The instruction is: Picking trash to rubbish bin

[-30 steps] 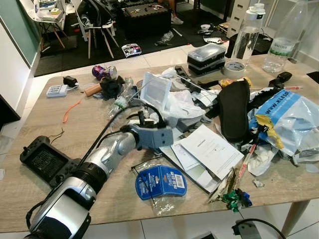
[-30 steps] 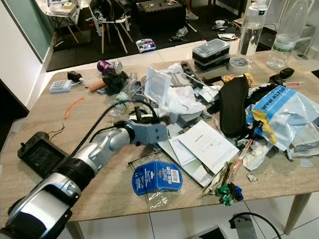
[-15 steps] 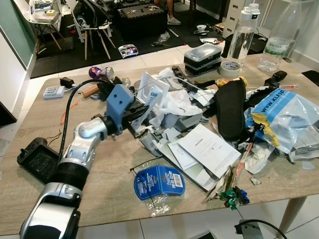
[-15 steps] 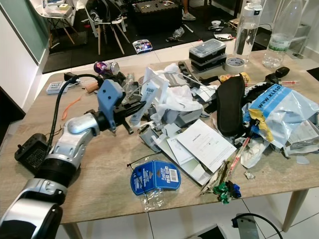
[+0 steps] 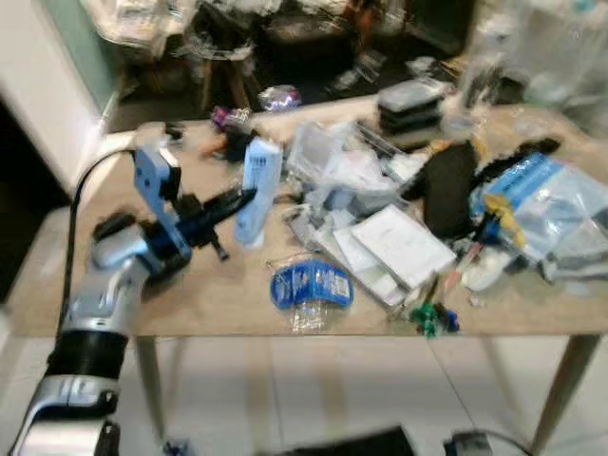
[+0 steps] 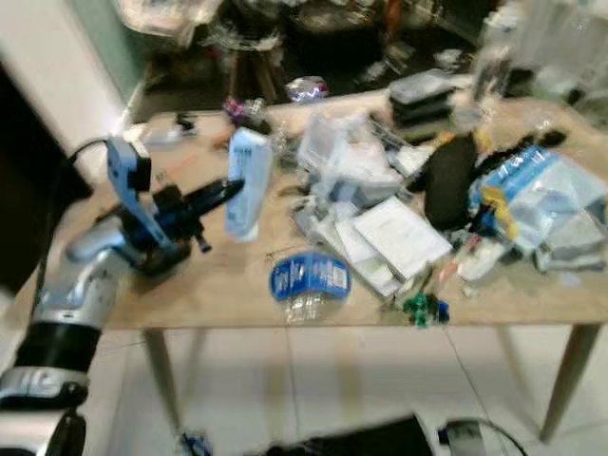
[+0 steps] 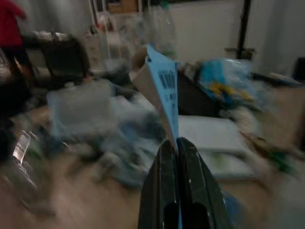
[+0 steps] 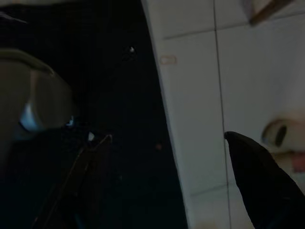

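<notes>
Currently, my left gripper [image 5: 237, 202]: jaws pinched on pale blue packet [image 5: 258, 188] at its edge; light, thin, fairly stiff, likely slippery.

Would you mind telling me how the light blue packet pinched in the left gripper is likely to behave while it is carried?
The light blue packet looks thin and flat, so probably light. The left gripper pinches it at one edge, and it stands fairly straight, which suggests some stiffness. With so narrow a grip it may swing or slip.
</notes>
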Tool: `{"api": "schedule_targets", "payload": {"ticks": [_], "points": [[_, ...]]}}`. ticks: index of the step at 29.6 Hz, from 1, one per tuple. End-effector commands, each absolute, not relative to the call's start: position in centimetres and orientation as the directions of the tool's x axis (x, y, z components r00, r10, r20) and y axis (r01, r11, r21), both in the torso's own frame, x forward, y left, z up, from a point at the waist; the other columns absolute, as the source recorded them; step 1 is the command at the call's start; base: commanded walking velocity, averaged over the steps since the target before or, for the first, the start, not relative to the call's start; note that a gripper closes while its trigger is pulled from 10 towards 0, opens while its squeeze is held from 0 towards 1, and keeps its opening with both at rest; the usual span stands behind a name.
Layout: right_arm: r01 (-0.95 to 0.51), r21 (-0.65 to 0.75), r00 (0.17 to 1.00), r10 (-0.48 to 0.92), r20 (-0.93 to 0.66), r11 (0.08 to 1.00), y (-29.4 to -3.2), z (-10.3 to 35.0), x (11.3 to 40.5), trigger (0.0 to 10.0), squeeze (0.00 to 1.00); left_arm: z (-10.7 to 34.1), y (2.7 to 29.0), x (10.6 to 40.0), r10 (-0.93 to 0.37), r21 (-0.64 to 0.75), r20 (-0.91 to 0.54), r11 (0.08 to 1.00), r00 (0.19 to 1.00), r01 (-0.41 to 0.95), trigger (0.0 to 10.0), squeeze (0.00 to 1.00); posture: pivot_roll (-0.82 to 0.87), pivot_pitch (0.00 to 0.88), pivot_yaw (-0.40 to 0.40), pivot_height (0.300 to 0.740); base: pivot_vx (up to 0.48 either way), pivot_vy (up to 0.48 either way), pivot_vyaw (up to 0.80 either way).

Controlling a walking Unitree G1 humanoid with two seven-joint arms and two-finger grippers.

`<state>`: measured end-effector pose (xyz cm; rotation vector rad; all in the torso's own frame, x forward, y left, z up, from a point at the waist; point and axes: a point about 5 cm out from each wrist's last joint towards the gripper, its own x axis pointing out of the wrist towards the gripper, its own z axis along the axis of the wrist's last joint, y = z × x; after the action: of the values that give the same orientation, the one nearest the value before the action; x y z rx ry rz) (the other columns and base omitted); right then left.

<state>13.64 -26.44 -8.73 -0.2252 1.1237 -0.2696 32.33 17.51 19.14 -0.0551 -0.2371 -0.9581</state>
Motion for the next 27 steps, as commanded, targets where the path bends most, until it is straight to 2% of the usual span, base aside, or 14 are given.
{"api": "schedule_targets", "payload": {"ticks": [1, 6, 10, 11, 12, 13, 15, 16, 18, 20, 22, 25, 26, 27], "points": [[0.107, -0.303, 0.404, -0.32, -0.857, 0.947, -26.1, -9.0, 13.2, 10.0, 0.0, 19.7, 17.0, 32.0, -0.835, 0.073, 0.225, 0.528, 0.502, 0.846, 10.0, 0.0, -0.07, 0.075, 0.084, 0.74, -0.36, 0.0, 0.0], [0.135, -0.309, 0.434, -0.336, -0.836, 0.942, -26.1, -8.8, 13.4, 10.0, 0.0, 17.9, 16.5, 30.6, -0.882, 0.04, 0.177, 0.449, 0.436, 0.893, 10.0, 0.0, -0.06, 0.071, 0.085, 0.74, 0.0, 0.0, 0.0], [0.198, -0.291, 0.476, -0.351, -0.806, 0.936, -26.1, -8.6, 13.7, 10.0, 0.0, 15.9, 16.7, 30.4, -0.881, -0.005, 0.107, 0.464, 0.461, 0.886, 10.0, 0.0, -0.06, 0.073, 0.085, 0.74, 0.0, 0.0, 0.0], [0.236, -0.286, 0.62, -0.371, -0.692, 0.929, -27.4, -5.7, 19.0, 10.0, 0.0, 13.8, 17.1, 30.6, -0.861, -0.019, 0.018, 0.507, 0.508, 0.862, 10.0, 0.0, -0.06, 0.077, 0.088, 0.74, 0.0, 0.0, 0.0], [0.256, -0.284, 0.681, -0.381, -0.626, 0.924, -28.0, -4.1, 21.3, 10.0, 0.0, 12.6, 17.5, 30.6, -0.842, -0.031, -0.036, 0.539, 0.538, 0.842, 10.0, 0.0, -0.06, 0.082, 0.091, 0.74, 0.0, 0.0, 0.0], [0.256, -0.284, 0.681, -0.381, -0.626, 0.924, -28.0, -4.1, 21.3, 10.0, 0.0, 12.6, 17.5, 30.6, -0.842, -0.031, -0.036, 0.539, 0.538, 0.842, 10.0, 0.0, -0.06, 0.082, 0.091, 0.74, 0.0, 0.0, 0.0], [0.295, -0.264, 0.775, -0.392, -0.497, 0.918, -28.6, -1.1, 24.7, 10.0, 0.0, 10.1, 18.5, 30.6, -0.788, -0.063, -0.132, 0.612, 0.602, 0.788, 10.0, 0.0, -0.06, 0.085, 0.094, 0.74, 0.0, 0.0, 0.0], [0.295, -0.264, 0.775, -0.392, -0.497, 0.918, -28.6, -1.1, 24.7, 10.0, 0.0, 10.1, 18.5, 30.6, -0.788, -0.063, -0.132, 0.612, 0.602, 0.788, 10.0, 0.0, -0.06, 0.085, 0.094, 0.74, 0.0, 0.0, 0.0], [0.334, -0.205, 0.878, -0.383, -0.289, 0.92, -29.1, 3.9, 29.1, 10.0, 0.0, 6.8, 19.9, 30.2, -0.679, -0.105, -0.27, 0.726, 0.683, 0.68, 10.0, 0.0, -0.06, 0.091, 0.097, 0.74, 0.0, 0.0, 0.0], [0.362, -0.145, 0.91, -0.382, -0.158, 0.921, -29.1, 7.9, 31.7, 10.0, 0.0, 4.5, 20.8, 29.4, -0.585, -0.078, -0.395, 0.789, 0.708, 0.609, 10.0, 0.0, -0.07, 0.103, 0.106, 0.74, 0.0, 0.0, 0.0], [0.362, -0.145, 0.91, -0.382, -0.158, 0.921, -29.1, 7.9, 31.7, 10.0, 0.0, 4.5, 20.8, 29.4, -0.585, -0.078, -0.395, 0.789, 0.708, 0.609, 10.0, 0.0, -0.07, 0.103, 0.106, 0.74, 0.0, 0.0, 0.0], [0.331, -0.092, 0.937, -0.316, 0.147, 0.939, -27.9, 18.5, 35.9, 10.0, 0.0, 0.4, 22.1, 26.8, -0.45, -0.071, -0.564, 0.862, 0.693, 0.502, 10.0, 0.0, -0.07, 0.108, 0.11, 0.74, 0.0, 0.0, 0.0], [0.331, -0.092, 0.937, -0.316, 0.147, 0.939, -27.9, 18.5, 35.9, 10.0, 0.0, 0.4, 22.1, 26.8, -0.45, -0.071, -0.564, 0.862, 0.693, 0.502, 10.0, 0.0, -0.07, 0.108, 0.11, 0.74, 0.0, 0.0, 0.0], [0.286, -0.068, 0.919, -0.254, 0.303, 0.956, -26.3, 24.5, 36.8, 10.0, 0.0, -1.6, 22.6, 25.0, -0.388, -0.074, -0.641, 0.89, 0.663, 0.449, 10.0, 0.0, -0.07, 0.108, 0.11, 0.74, 0.0, 0.0, 0.0]]}}
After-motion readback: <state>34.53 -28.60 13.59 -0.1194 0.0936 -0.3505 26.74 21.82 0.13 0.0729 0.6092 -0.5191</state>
